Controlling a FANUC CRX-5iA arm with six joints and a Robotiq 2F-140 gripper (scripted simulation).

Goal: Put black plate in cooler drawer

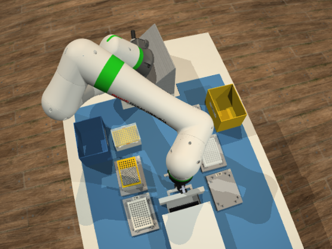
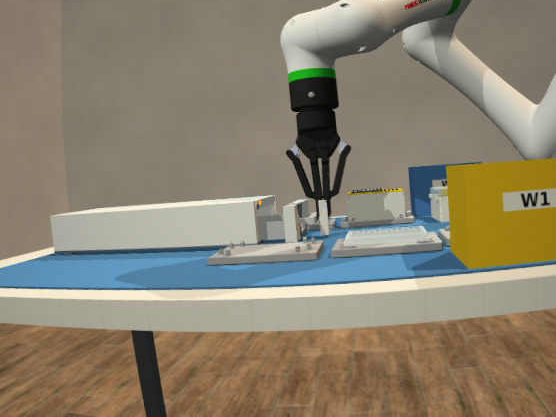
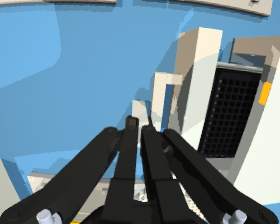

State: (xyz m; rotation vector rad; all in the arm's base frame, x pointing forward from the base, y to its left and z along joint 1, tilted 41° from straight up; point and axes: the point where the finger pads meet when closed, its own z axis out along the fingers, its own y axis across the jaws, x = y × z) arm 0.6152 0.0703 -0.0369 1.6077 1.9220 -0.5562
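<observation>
Yellow bin (image 1: 226,107), navy bin (image 1: 91,140), blue mat (image 1: 257,203), black plate (image 1: 184,206)

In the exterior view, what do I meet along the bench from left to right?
Cooler CD housing → drawer front → closed gripper → tip box → yellow bin W1.

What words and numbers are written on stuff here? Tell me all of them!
"W1": white label on the yellow bin.
Red and black brand lettering on the arm: too small to read surely.
Small tags on the grey nests: blurred, unreadable.
</observation>
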